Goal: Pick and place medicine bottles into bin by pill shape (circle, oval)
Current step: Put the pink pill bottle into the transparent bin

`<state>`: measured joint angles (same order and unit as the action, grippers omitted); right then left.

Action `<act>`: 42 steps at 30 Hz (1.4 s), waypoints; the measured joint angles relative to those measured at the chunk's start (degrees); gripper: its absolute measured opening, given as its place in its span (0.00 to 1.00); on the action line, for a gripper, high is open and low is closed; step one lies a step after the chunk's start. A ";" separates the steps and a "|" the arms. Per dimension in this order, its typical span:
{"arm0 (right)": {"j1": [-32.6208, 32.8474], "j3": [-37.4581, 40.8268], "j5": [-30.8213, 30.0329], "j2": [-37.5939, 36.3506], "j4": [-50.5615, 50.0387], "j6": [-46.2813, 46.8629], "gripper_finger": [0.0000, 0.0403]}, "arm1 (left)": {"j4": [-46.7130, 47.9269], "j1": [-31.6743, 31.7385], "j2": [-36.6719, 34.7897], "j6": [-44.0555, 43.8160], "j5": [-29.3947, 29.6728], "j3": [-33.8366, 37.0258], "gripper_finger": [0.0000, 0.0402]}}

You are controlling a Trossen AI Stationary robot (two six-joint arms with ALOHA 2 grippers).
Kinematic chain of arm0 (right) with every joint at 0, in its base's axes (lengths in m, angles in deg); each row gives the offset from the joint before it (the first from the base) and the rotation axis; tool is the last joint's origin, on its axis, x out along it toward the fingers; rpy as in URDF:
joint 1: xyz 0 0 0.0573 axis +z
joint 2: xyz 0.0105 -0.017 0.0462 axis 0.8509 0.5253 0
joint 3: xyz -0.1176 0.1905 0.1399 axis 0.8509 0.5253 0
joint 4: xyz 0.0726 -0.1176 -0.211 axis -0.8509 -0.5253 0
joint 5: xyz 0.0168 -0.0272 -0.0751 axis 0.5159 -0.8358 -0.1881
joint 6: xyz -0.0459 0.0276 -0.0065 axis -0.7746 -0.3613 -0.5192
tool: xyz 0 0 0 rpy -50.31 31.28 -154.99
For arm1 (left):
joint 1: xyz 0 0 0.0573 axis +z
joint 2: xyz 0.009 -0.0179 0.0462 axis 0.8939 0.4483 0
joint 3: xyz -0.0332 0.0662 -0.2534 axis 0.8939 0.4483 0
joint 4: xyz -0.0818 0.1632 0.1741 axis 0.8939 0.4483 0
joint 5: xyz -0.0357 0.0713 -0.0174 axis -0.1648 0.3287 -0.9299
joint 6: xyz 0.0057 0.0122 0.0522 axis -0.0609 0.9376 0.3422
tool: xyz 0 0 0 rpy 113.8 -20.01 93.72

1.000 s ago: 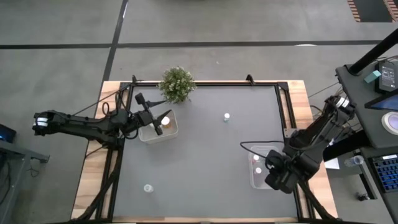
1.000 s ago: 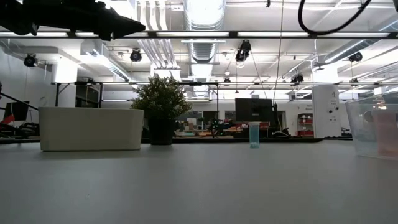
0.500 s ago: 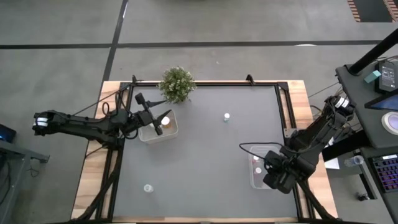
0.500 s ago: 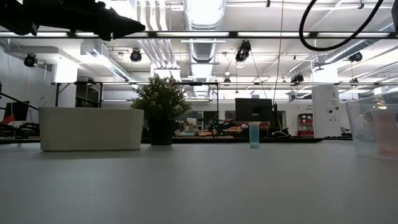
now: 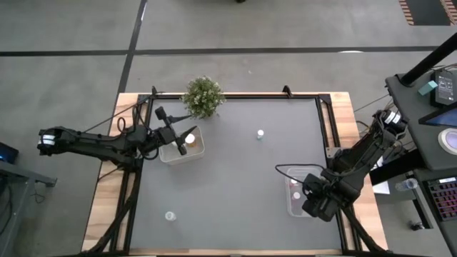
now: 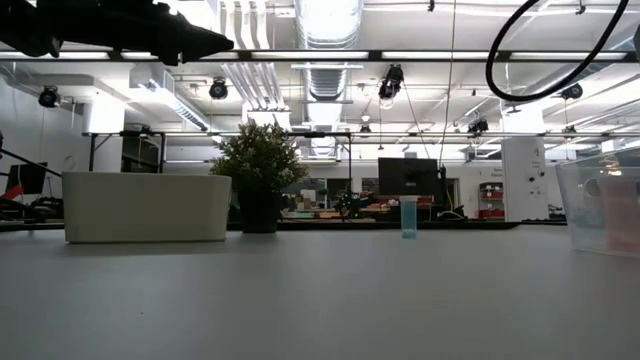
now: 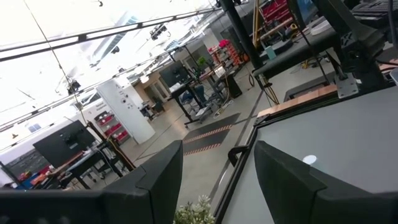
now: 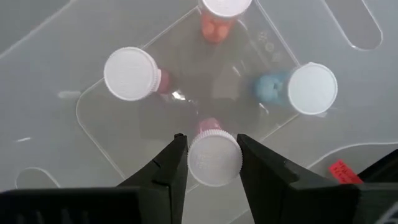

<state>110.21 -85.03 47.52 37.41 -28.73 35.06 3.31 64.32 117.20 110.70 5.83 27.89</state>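
My right gripper [image 5: 314, 202] reaches down into a clear plastic bin [image 5: 291, 210] at the table's right and is shut on a white-capped medicine bottle [image 8: 213, 158]. Three more white-capped bottles stand on the bin floor: one with a reddish body [image 8: 130, 73], one bluish [image 8: 311, 87], one orange [image 8: 225, 6]. My left gripper [image 5: 181, 146] hangs open and empty over a white bin [image 5: 198, 150] that holds a bottle [image 5: 190, 138]. Two bottles stand on the table mat, one at the far middle [image 5: 260, 133] and one at the near left [image 5: 170, 215]. My right gripper pinches the bottle's white cap [image 8: 194, 163] between its two fingers, one on each side of the rim. The fingers come from above, pointing down. The bottle stays upright with its cap about level with the caps of the bottles beside it. Its pink lower end shows past the edge of the cap.
A green potted plant [image 5: 203, 96] stands at the far edge, just behind the white bin. In the low view the white bin [image 6: 145, 207], the plant [image 6: 260, 180], the far bottle [image 6: 408, 217] and the clear bin [image 6: 600, 205] stand in a row across the table.
My right arm's cable loop has swung lower in the low view, and that arm has shifted slightly over the clear bin. My left arm has kept still.
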 joint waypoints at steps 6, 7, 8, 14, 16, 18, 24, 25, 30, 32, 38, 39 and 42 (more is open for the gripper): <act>0.00 0.53 0.15 0.00 1.68 -0.10 0.29 | 0.00 0.00 0.00 0.00 0.00 0.00 0.45; 0.00 0.74 0.35 0.00 2.07 -0.24 0.29 | 0.00 0.00 0.00 0.00 0.00 0.00 0.45; 0.00 0.91 0.47 0.00 2.35 -0.32 0.29 | 0.00 0.00 0.00 0.00 0.00 0.00 0.45; 0.00 1.50 0.50 0.00 2.55 -0.46 0.29 | 0.00 0.02 0.00 0.02 0.00 0.00 0.45; 0.00 1.63 0.50 0.00 2.53 -0.46 0.29 | 0.00 0.02 0.00 0.02 0.00 0.00 0.45; 0.00 1.64 0.50 0.00 2.56 -0.46 0.29 | 0.00 0.02 0.00 0.02 0.00 0.00 0.45; 0.00 1.64 1.62 0.00 2.66 -0.85 0.29 | 0.00 0.04 0.00 0.02 0.00 0.00 0.45; 0.00 1.64 1.62 0.00 2.70 -0.85 0.29 | 0.01 0.04 0.00 0.02 0.00 0.01 0.45; 0.00 1.64 1.62 0.00 2.77 -0.77 0.29 | 0.00 0.04 0.00 0.02 0.00 0.02 0.45; 0.00 1.64 1.62 0.00 2.77 -0.45 0.29 | 0.00 0.04 0.00 0.02 0.00 0.02 0.45; 0.00 1.64 1.62 0.00 2.55 -0.41 0.32 | 0.00 0.04 0.00 0.02 0.00 0.02 0.45; 0.00 1.64 1.62 0.00 2.35 -0.12 0.34 | 0.00 0.04 0.00 0.02 0.00 0.02 0.45; 0.00 1.64 1.62 0.00 2.29 0.27 0.38 | 0.00 0.04 0.00 0.02 0.00 0.02 0.45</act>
<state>110.21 -83.39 49.14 37.41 -26.44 35.33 3.31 64.36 117.20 110.72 5.83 27.92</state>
